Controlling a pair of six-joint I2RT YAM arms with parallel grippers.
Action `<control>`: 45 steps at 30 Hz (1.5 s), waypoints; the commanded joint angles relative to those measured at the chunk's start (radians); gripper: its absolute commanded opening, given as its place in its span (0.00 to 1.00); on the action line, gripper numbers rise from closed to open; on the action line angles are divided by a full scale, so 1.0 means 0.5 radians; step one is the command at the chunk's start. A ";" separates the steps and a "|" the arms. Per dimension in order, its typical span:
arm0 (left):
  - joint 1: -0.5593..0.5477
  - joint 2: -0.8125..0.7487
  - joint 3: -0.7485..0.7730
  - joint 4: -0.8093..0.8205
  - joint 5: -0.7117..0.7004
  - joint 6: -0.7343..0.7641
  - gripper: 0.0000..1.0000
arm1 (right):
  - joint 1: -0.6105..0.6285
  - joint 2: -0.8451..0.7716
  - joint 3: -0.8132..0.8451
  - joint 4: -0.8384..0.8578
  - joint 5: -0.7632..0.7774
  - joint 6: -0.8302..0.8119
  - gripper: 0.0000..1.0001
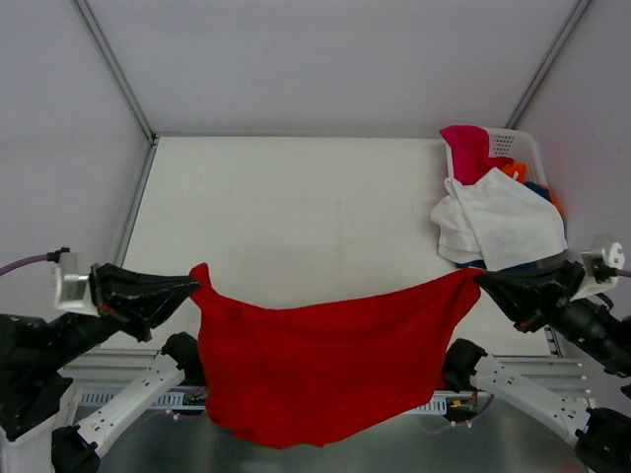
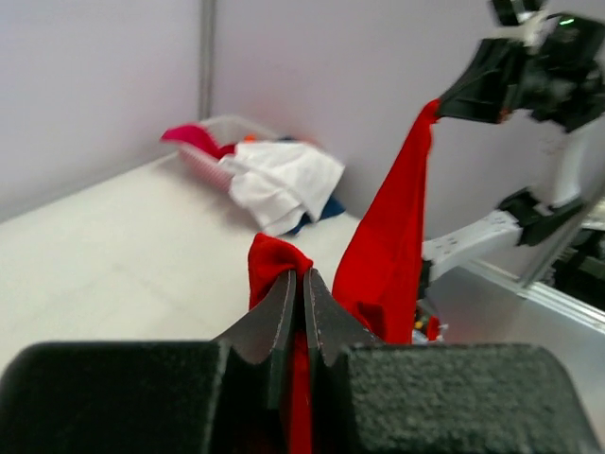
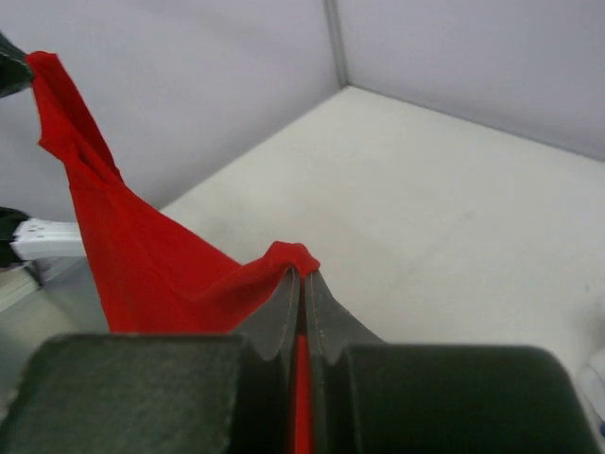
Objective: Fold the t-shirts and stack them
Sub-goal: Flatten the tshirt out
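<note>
So the red t-shirt hangs in the air, stretched between the two tools over the near edge of the bench. The left tool is clamped on the shirt's upper left corner and the right tool is clamped on the upper right corner. In both wrist views the fingers are pressed together with a little nub of red cloth poking out past the tips.

The shirt's long axis runs left to right, pretty much level from one tool to the other. The top edge sags a bit in the middle, and the rest of the cloth drapes down toward the arm bases. The bottom edge hangs lowest on the left side and slants up toward the right.

Both arms come up from their bases with the elbows bent and swung out wide. The wrists turn inward, so the tools point at each other, roughly horizontal, one from each side.

The other shirts are at the far right of the bench. A white tee spills over the front of the basket, a magenta tee sits up in it, and bits of orange and blue peek out behind the white one. In the top view the white tee's lower edge is near the right tool
</note>
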 commanded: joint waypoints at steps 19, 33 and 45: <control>0.008 0.461 -1.008 0.429 -1.446 0.550 0.00 | -0.004 0.255 -1.205 0.691 0.993 0.030 0.01; 0.035 1.339 -0.793 0.806 -1.489 0.805 0.00 | -0.041 0.684 -1.288 0.973 1.392 -0.173 0.00; 0.412 2.001 -0.582 1.021 -1.277 0.842 0.00 | -0.473 1.288 -1.205 1.308 1.205 -0.292 0.00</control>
